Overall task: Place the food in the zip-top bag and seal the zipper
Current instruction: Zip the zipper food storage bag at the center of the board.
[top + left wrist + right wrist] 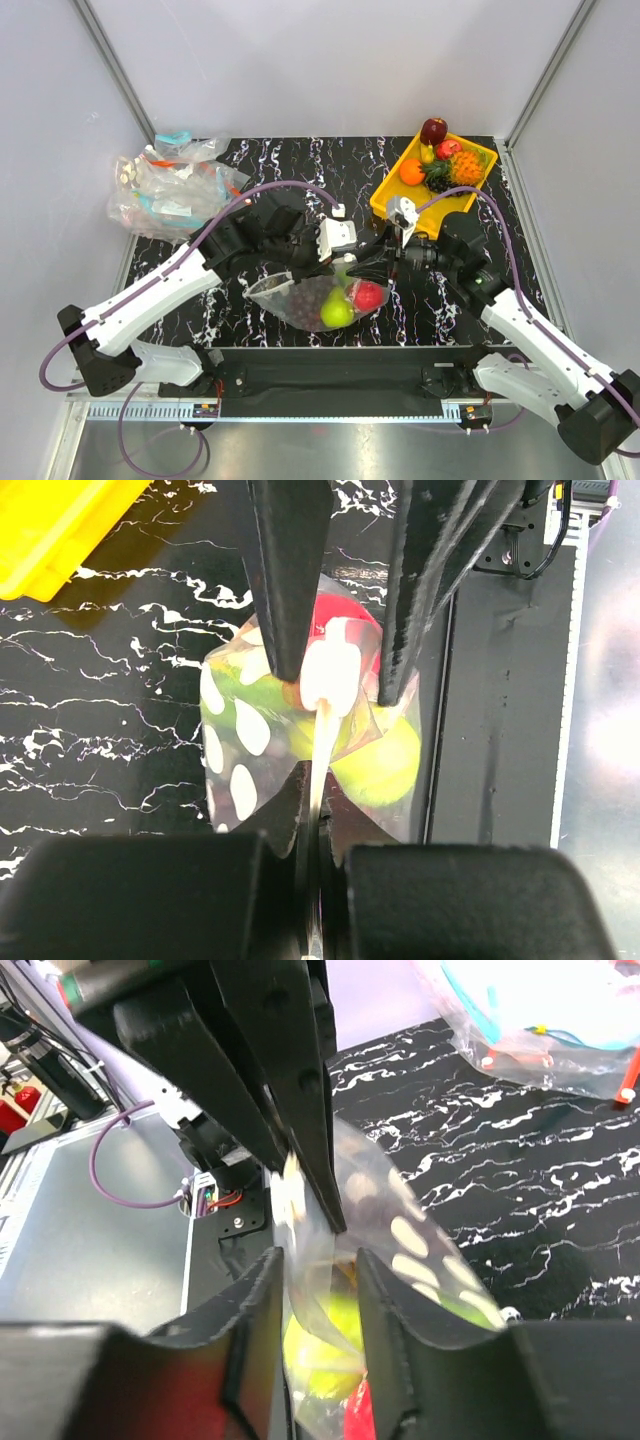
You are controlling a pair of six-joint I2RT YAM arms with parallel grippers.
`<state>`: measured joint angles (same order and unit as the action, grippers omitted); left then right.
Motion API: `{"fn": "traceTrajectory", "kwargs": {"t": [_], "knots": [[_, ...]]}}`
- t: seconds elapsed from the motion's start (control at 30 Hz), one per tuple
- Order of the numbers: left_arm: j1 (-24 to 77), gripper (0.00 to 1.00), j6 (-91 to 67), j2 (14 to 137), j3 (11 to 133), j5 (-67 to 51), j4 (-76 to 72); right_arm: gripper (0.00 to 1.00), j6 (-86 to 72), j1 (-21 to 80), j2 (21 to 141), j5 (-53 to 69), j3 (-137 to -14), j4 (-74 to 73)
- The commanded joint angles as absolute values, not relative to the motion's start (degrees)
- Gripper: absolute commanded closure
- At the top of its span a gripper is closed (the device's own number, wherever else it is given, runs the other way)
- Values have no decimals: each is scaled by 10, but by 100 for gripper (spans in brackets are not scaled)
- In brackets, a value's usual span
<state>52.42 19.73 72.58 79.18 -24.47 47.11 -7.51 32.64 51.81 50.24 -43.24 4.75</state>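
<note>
A clear pouch (300, 298) printed with white ovals hangs between my grippers above the table's near edge. In it are a green pear (337, 313), a red round fruit (369, 295) and dark grapes. My left gripper (318, 810) is shut on the pale zipper strip (322, 745) at the pouch's mouth edge. My right gripper (320, 1290) faces it, jaws apart, straddling the same edge without pinching it. The pear (330, 1345) shows between its fingers. A plain clear pouch is not told apart in these views.
A yellow tray (392, 205) at the back right holds a dark red apple (434, 130), an orange (411, 172), a pineapple (466, 166) and other fruits. A heap of clear bags (175, 185) with blue and orange strips lies at the back left.
</note>
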Motion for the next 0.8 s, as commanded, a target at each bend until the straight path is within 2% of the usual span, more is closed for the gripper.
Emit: {"fn": "traceTrajectory", "kwargs": {"t": [0.0,0.03,0.13,0.17,0.23,0.27,0.3,0.33,0.43,0.77], "knots": [[523,100,207,729,828,-267,443,60,-76,337,532,506,-465,75],[524,100,208,730,829,-266,442,70,-76,339,535,505,-468,75],[523,100,212,730,826,-266,440,85,-78,340,544,490,-474,70],[523,100,213,730,825,-265,440,99,-81,341,544,480,-474,66],[523,96,216,729,822,-256,439,100,-83,341,547,462,-472,66],[522,89,214,726,819,-249,432,100,-87,341,547,452,-472,58],[521,76,212,721,815,-244,426,100,-87,342,548,434,-472,55],[519,67,210,717,811,-239,419,100,-87,340,549,433,-470,53],[513,52,208,700,801,-243,394,100,-94,340,552,422,-472,38],[513,49,200,679,815,-224,346,100,-92,344,552,417,-492,4]]}}
